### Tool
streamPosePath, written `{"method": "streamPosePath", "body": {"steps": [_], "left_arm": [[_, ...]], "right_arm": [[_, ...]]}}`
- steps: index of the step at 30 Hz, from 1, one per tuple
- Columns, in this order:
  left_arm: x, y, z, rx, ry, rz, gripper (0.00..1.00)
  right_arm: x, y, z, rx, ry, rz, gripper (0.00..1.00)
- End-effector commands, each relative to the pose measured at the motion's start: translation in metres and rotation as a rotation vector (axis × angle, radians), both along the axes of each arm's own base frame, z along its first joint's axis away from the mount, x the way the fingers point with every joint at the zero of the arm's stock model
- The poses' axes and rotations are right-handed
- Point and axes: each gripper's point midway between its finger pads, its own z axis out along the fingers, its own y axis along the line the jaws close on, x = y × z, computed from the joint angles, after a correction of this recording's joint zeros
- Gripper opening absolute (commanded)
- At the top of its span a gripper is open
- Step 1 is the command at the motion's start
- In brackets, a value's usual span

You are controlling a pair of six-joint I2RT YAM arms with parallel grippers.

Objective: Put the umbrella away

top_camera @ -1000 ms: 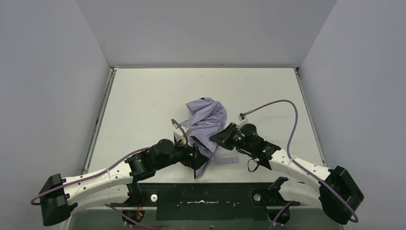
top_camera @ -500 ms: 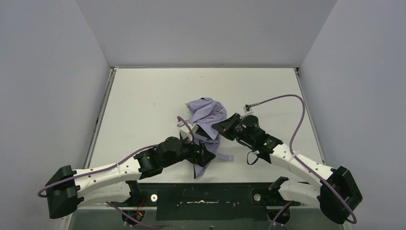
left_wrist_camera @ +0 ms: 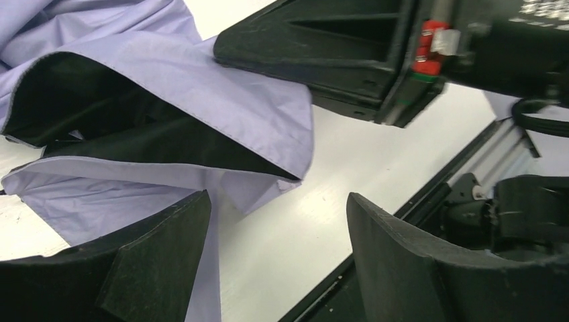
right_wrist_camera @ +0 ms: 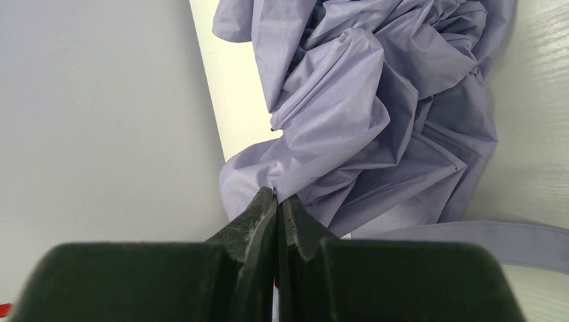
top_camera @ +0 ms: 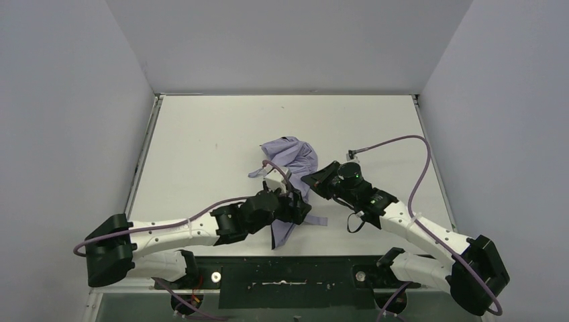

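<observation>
Update: over the last second the left arm reached further along the near side of the umbrella [top_camera: 290,157]. The left gripper [top_camera: 300,209] ended up at the umbrella's near-right hem, jaws apart, with a lavender flap lying partly in the gap. The right gripper [top_camera: 310,181] nudged toward the back and slightly up at the umbrella's right edge. Its jaws were together, tips touching a fold by a rib end (couldn't tell if any cloth was actually caught).

The umbrella barely shifted. It lay crumpled on the bench [top_camera: 201,134] between the two grippers, canopy loose and not rolled. The strap [top_camera: 315,220] trailed flat off the umbrella's near-right side, unfastened.

My read: both arms were in place to gather the canopy. The task looked early, with nothing bundled or strapped yet.

Materials: thin cloth, probably synthetic, pale lavender outside with a matte black lining and a stitched hem. It sat in soft creases and deep folds. It's floppy, so it would likely slip from a light pinch. Shaft and handle weren't visible.
</observation>
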Motion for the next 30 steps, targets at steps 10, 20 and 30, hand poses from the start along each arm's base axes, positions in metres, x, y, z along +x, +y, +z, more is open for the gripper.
{"method": "streamPosePath", "body": {"steps": [10,20,30], "left_arm": [[0.024,-0.037,0.033,-0.095,-0.068,0.052,0.62],[0.037,-0.031,0.006,0.040,-0.076,0.106,0.53],[0.058,-0.020,0.002,0.089,-0.076,0.181,0.33]], "right_arm": [[0.007,0.006,0.046,0.074,-0.090,-0.021,0.00],[0.004,0.006,0.052,0.086,-0.101,-0.015,0.00],[0.002,0.007,0.054,0.080,-0.104,-0.004,0.00]]}}
